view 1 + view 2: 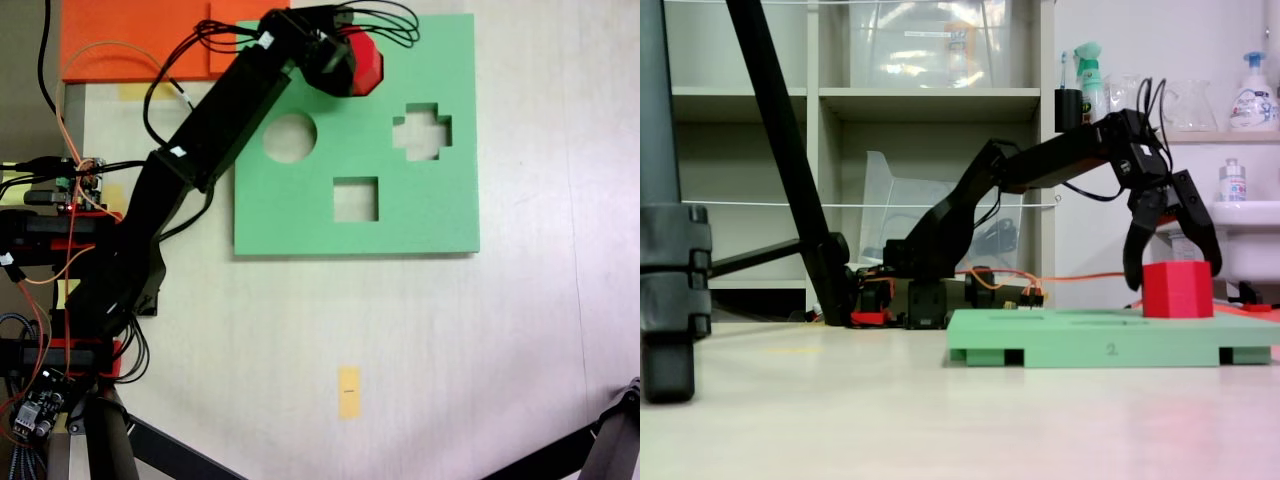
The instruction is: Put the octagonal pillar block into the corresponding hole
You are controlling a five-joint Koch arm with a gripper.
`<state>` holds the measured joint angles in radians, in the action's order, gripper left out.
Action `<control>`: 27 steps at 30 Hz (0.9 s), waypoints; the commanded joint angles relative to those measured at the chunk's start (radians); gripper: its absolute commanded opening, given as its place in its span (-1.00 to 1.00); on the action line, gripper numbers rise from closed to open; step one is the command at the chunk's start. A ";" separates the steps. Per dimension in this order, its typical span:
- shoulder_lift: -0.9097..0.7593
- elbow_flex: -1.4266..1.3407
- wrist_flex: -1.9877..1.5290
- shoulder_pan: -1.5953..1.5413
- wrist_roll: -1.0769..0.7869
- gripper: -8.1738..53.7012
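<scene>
my gripper (1172, 272) hangs over the far edge of the green board (1080, 345), fingers (1137, 250) part shut on either side of the red block (1178, 289), clamping it. the block stands upright on the board, partly sunk, beyond the round (290, 138) and cross (422, 132) cutouts.

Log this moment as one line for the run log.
gripper: part shut, holding red block | block: on green board, apparently in its hole | arm: over board's far edge
</scene>
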<state>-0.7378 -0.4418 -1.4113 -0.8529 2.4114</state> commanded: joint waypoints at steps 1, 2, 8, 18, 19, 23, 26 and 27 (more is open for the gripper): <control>-0.018 0.032 0.075 -0.014 -0.021 0.37; -0.012 0.032 0.075 -0.012 -0.021 0.45; -0.006 0.032 0.067 -0.021 -0.023 0.95; -0.313 0.034 -0.107 -0.054 -0.091 0.94; -0.379 0.035 -0.123 -0.054 -0.133 0.94; -0.554 0.034 -0.290 -0.002 -0.451 0.94; -0.655 0.018 -0.371 0.143 -0.715 0.94; -0.673 0.017 -0.388 0.187 -0.758 0.94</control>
<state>-1.3468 -0.4387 -1.7319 -0.7179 1.7503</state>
